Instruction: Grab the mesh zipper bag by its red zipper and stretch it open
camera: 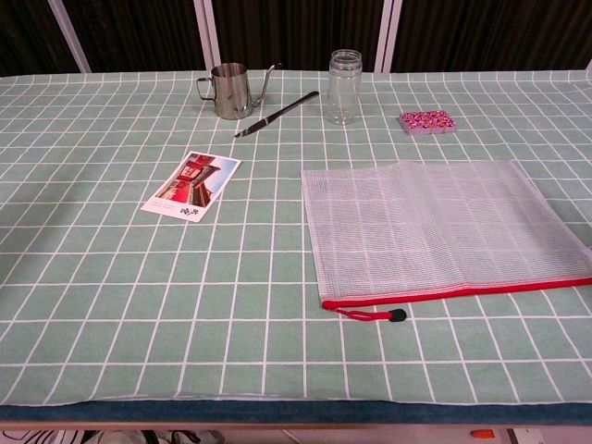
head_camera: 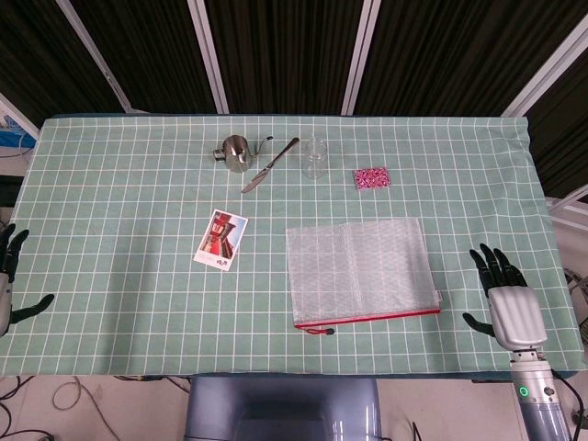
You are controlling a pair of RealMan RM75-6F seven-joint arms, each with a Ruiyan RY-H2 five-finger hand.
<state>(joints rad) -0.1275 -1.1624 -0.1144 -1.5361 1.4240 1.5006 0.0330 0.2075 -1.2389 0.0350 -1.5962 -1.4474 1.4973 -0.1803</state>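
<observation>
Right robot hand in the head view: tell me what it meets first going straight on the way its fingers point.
The right robot hand points away from the robot along the table's right side. That line looks free: the mesh zipper bag lies off to its left. Height is unclear.

Mesh bag (camera: 435, 231) flat, red zipper (camera: 462, 291) along near edge

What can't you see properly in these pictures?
- Left robot hand: head view, mostly cut off by the left edge; chest view shows no hands.
- Mesh zipper bag: chest view, its right corner runs off the right edge.
- Postcard: too small in both views to read its print.
- Small pink patterned object: too small to tell what it is.
- Zipper slider on the red zipper: too small to locate.
</observation>
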